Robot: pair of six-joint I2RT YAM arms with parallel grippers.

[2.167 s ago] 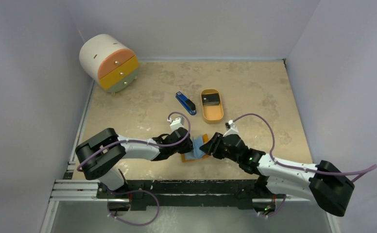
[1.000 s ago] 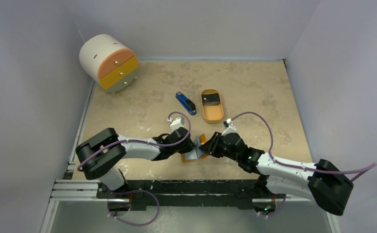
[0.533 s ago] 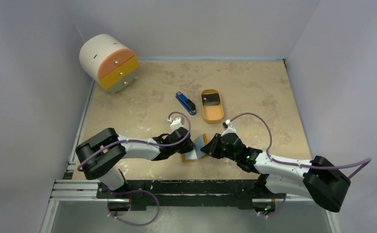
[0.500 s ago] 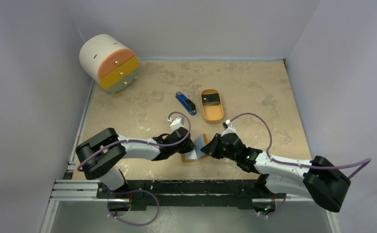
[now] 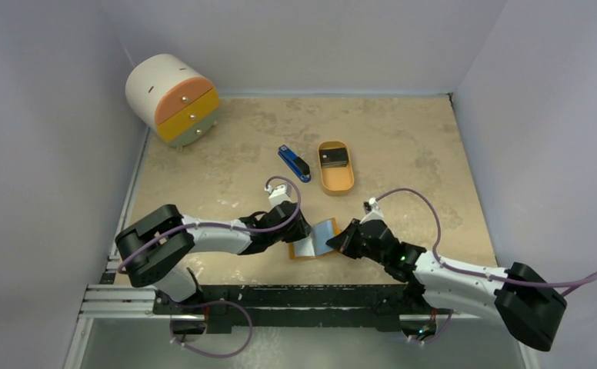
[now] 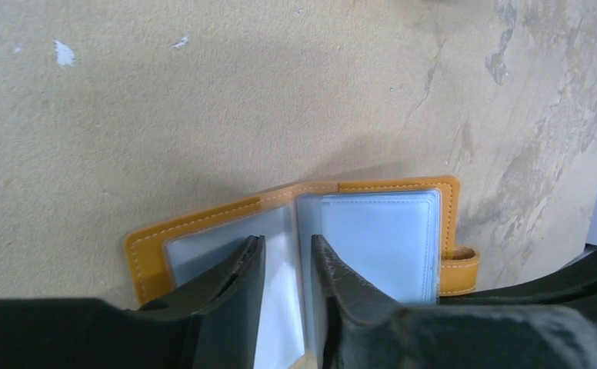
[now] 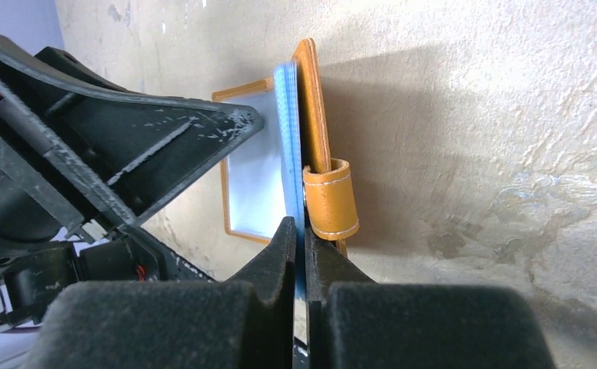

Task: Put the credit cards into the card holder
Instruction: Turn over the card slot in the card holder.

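Observation:
The orange card holder point(image 5: 320, 235) lies open on the table near the front edge, its pale blue clear sleeves facing up. My left gripper point(image 5: 301, 231) rests on its left half by the spine, fingers a narrow gap apart point(image 6: 286, 241), nothing gripped between them. My right gripper point(image 5: 341, 243) is shut point(image 7: 299, 227) on the free edge of the blue sleeves, next to the orange snap strap point(image 7: 330, 200). The dark credit cards point(image 5: 335, 157) lie in the oval orange tray point(image 5: 337, 183), farther back, away from both grippers.
A blue-and-black stapler-like bar point(image 5: 295, 163) lies just left of the oval tray. A round white drawer unit with orange and yellow drawers point(image 5: 174, 98) stands at the back left. Grey walls close in the table on three sides.
My right gripper has shut on the sleeves and moved only slightly toward the front edge, drawing the holder's right half with it. The holder now lies flatter and wider open. The left arm has barely moved.

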